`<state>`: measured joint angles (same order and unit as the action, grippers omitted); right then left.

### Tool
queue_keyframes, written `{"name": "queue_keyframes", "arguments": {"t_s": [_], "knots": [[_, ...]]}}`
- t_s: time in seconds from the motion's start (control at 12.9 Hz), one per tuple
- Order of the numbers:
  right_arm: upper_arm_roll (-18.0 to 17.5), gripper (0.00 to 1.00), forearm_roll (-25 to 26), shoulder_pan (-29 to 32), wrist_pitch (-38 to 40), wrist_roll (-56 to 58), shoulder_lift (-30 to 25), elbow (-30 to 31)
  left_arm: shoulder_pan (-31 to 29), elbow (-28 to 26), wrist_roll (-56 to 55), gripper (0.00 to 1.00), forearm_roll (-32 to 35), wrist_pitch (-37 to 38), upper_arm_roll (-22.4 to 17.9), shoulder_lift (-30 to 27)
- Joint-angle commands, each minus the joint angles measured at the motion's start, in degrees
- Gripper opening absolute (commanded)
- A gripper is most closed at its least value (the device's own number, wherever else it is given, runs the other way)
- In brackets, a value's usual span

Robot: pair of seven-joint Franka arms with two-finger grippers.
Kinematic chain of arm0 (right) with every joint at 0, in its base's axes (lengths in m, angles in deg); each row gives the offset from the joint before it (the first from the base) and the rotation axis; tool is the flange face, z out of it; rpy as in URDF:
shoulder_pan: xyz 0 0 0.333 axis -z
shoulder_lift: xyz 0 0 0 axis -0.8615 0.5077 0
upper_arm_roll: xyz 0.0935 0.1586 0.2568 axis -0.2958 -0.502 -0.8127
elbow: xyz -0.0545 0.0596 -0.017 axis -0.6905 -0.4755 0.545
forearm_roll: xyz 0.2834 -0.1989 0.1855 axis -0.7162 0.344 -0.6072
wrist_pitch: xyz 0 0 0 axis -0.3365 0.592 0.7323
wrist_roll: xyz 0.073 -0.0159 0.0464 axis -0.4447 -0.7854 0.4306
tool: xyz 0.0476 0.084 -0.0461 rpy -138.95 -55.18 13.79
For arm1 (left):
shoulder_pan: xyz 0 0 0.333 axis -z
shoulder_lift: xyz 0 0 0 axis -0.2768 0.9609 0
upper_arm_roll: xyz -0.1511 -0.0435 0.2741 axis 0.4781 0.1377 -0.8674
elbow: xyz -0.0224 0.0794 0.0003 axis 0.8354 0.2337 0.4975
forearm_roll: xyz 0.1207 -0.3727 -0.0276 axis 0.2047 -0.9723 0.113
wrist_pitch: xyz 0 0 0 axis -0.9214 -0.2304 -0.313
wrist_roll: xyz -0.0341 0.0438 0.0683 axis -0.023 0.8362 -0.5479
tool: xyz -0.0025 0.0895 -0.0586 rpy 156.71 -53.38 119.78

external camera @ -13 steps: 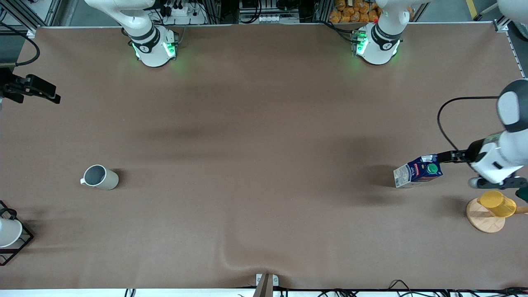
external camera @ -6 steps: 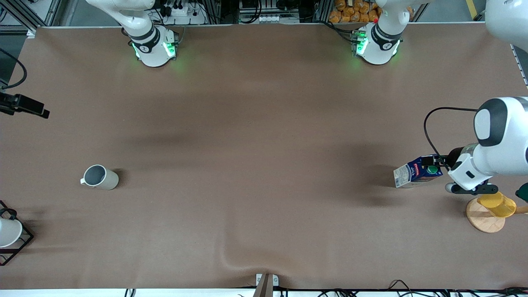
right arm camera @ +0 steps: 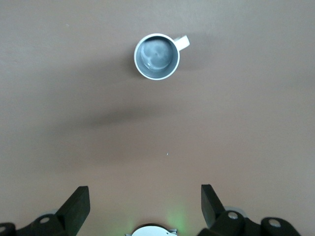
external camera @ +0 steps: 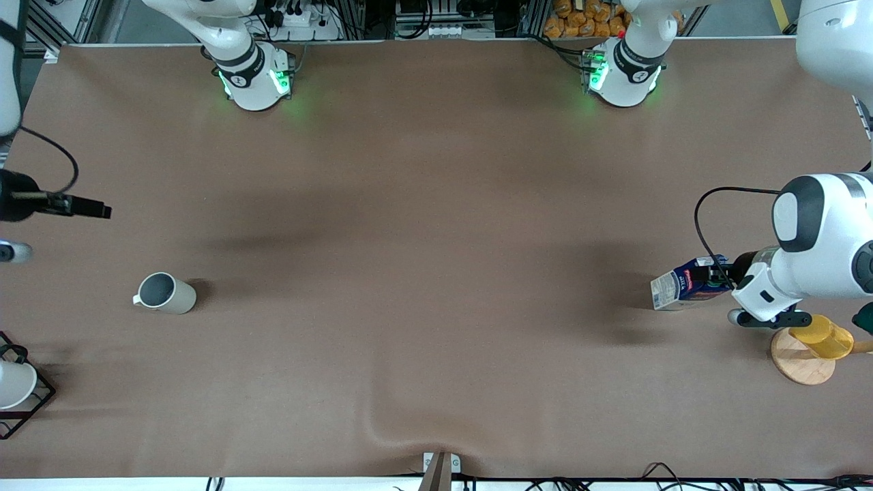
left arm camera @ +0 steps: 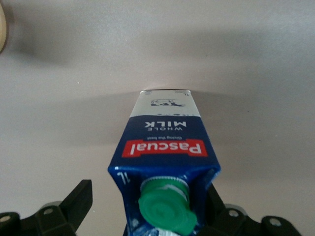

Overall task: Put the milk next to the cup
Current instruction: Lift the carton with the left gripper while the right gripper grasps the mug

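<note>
Since a second ago the left claw (external camera: 717, 275) has slid in from 3 o'clock around the milk carton (external camera: 682, 289), its wide-spread fingers flanking the cap end without clamping. Lying toward 3 o'clock at the left arm's counter end, it sits well apart from the mug (external camera: 164, 293). The right claw (external camera: 95, 209) comes down open toward the mug; one carton, one grey mug, two claws.

The blue-and-white milk (external camera: 684, 287) stands upright at 3 o'clock of the worktop; the grey cup (external camera: 166, 294) stands upright at 9 o'clock.

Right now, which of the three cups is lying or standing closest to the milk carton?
The yellow cup on the round wooden coaster, just beside the milk. The grey mug and the wire-framed white cup sit at the right arm's end.
</note>
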<state>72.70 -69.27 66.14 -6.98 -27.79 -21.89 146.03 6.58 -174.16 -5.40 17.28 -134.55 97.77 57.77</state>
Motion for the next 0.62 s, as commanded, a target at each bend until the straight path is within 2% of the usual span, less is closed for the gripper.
{"name": "queue_keyframes", "arguments": {"t_s": [0.0, 0.15, 0.23, 0.39, 0.54], "knots": [[-0.68, 1.0, -0.24, 2.4, -1.45, 0.13, 6.26, -2.6, 0.35, 0.19, -1.07, 0.83, 1.96, -0.81, 0.29, 0.89], [-0.68, 1.0, 0.63, 3.46, -8.9, 1.44, 11.63, -3.14, 0.44, 0.1, -0.98, 0.63, 1.96, -0.73, 0.29, 0.9], [-0.68, 1.0, 0.9, 4.42, -11.37, 3.19, 13.66, -3.14, 0.44, 0.1, -0.98, 0.58, 1.96, -0.73, 0.29, 0.81], [-0.68, 1.0, 0.63, 4.95, -13.59, 3.91, 15.95, -3.14, 0.18, 0.45, -1.07, 0.43, 1.96, -0.64, 0.37, 0.11], [-0.68, 1.0, 0.55, 4.78, -17.44, 7.57, 16.67, -2.79, 0.35, 0.81, -1.68, 0.42, 1.87, -0.55, 0.38, -0.5]]}}
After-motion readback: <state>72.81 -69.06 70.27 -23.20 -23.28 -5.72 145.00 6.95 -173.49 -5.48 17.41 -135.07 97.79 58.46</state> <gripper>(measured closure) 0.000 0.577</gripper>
